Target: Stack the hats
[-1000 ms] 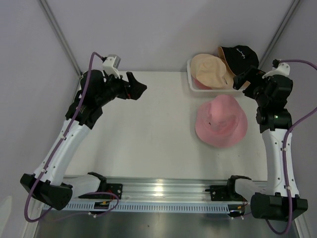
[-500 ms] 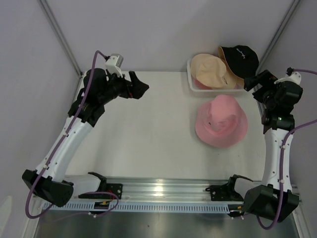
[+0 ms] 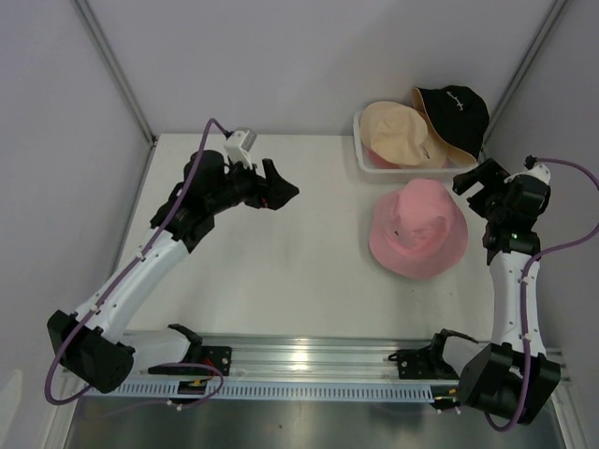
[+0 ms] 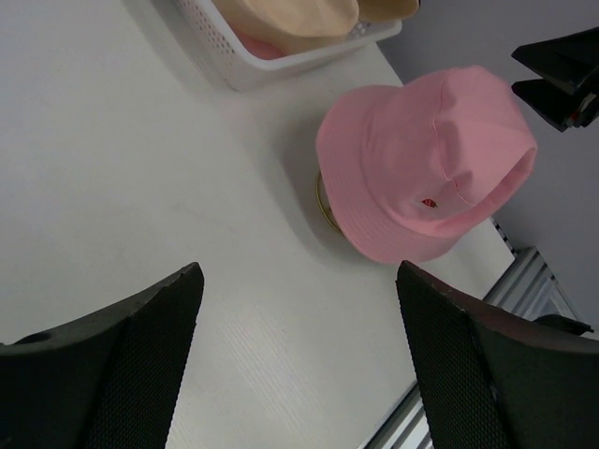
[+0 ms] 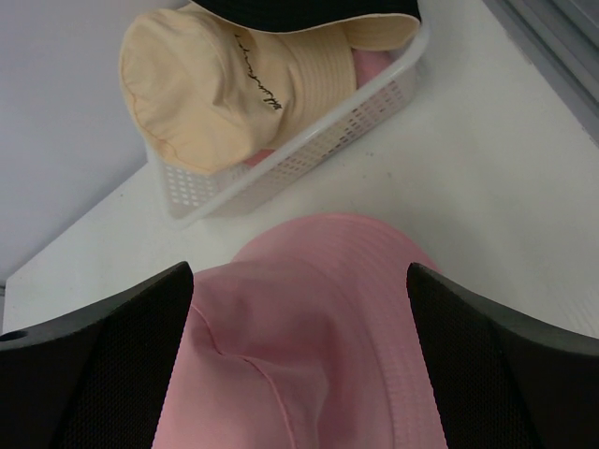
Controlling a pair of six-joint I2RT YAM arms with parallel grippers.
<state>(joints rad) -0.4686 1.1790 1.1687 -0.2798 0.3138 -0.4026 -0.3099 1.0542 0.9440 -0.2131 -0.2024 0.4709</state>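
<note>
One pink hat [image 3: 418,229] sits in the right half of the table over a gold stand whose edge [image 4: 324,202] peeks out below the brim. A beige hat [image 3: 394,132] and a black hat [image 3: 454,110] with white lettering lie in the white basket [image 3: 359,154], over another pink hat [image 5: 370,61]. My left gripper [image 3: 284,182] hovers open and empty over the table's middle, pointing toward the pink hat [image 4: 426,159]. To the right of that hat, my right gripper [image 3: 471,181] is open, the pink crown [image 5: 309,327] lying between and below its fingers without contact.
The basket [image 5: 281,168] stands against the back wall at the right. Grey walls close in the table on the left, back and right. A metal rail [image 3: 309,360] with both arm bases runs along the near edge.
My left arm has reached rightward from the back left corner toward the table's middle. My right gripper has pulled back from the basket and now points leftward over the pink hat.
</note>
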